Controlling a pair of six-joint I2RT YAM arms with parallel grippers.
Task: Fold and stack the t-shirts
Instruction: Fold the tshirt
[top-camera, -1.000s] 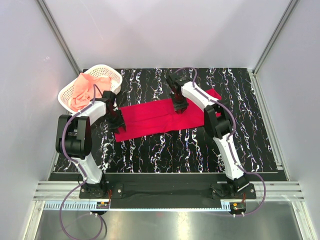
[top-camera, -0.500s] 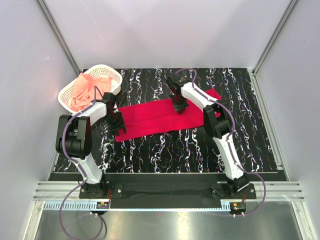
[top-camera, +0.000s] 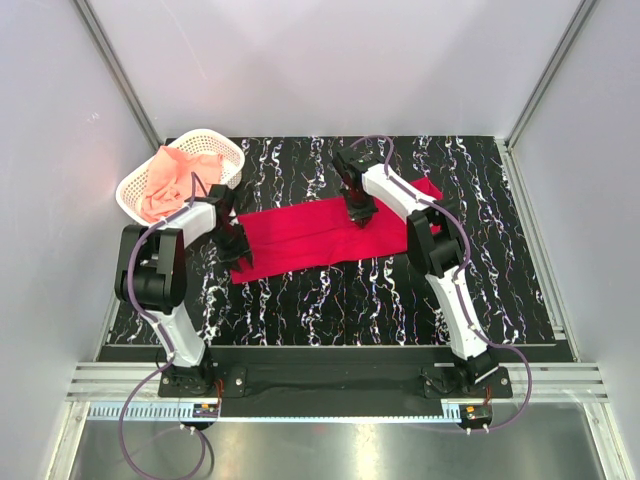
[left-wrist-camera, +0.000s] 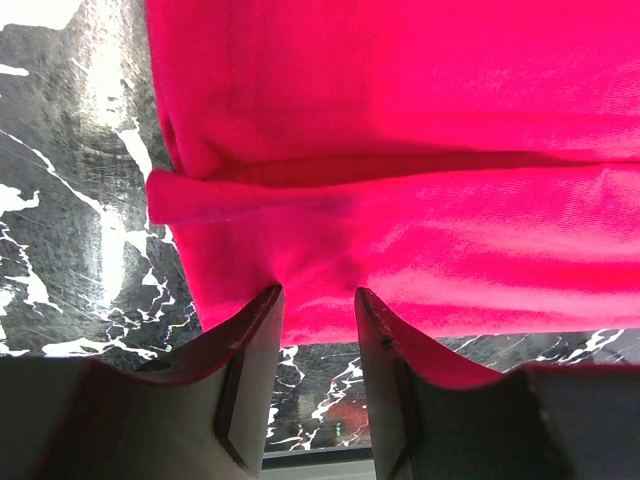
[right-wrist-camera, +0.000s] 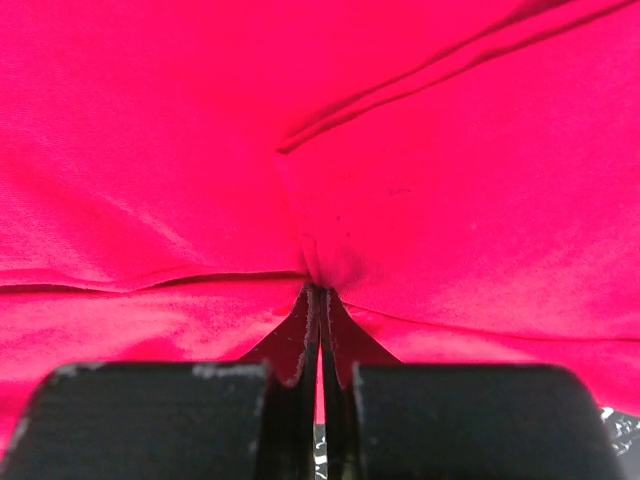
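Over the last second, both the left and the right fingers (right-wrist-camera: 296, 368) have barely been shifted. The red t-shirt (top-camera: 310, 236) is spread as a long band across the middle of the black marbled desk (top-camera: 350, 300), its left end lying nearer than its right end. At that left end the left fingers are held apart, one to each side of the shirt's near hem; a strip of desk is seen in the gap between them, and no cloth is clamped. A doubled fold is seen running across the cloth just beyond them. Inside the edges of the shirt, right of its middle, the right fingers are pressed together on a small pinch of red cloth, from which creases are drawn outward. The pink t-shirt (top-camera: 168, 182) is left crumpled inside the white basket (top-camera: 229, 150), which is set at the far left corner of the desk, apart from the red shirt.
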